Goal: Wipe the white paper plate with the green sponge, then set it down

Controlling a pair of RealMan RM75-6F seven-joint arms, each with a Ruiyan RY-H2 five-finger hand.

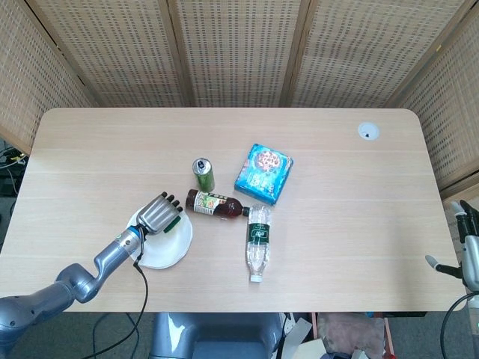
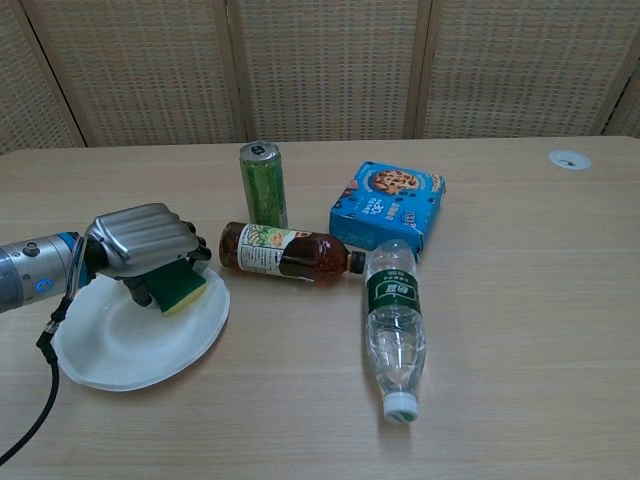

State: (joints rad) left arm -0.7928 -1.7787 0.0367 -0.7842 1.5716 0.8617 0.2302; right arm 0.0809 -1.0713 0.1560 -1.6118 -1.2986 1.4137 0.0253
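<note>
Chest view, left hand point(image 2: 145, 243) gripping one green sponge point(image 2: 178, 288) on one white paper plate point(image 2: 110, 345)

Lying brown bottle point(image 2: 285, 252) and green can point(image 2: 262, 184) close beside the left hand point(image 2: 145, 244); bare table point(image 2: 520, 300) rightward.

Head view. Left hand point(image 1: 159, 214) lay over the far part of the white paper plate point(image 1: 168, 250), fingers point(image 1: 171, 202) pointing toward the brown bottle point(image 1: 213, 203). A sliver of the green sponge point(image 1: 173, 223) showed under the hand. The brown bottle lay on its side on the surface point(image 1: 337, 187), a green can point(image 1: 203, 173) upright just behind it. A clear water bottle point(image 1: 258, 241) lay near the brown bottle's cap, a blue cookie box point(image 1: 263, 173) beyond. Right hand point(image 1: 465, 250) sat at the frame's right edge, off the surface; its hold could not be told.
</note>
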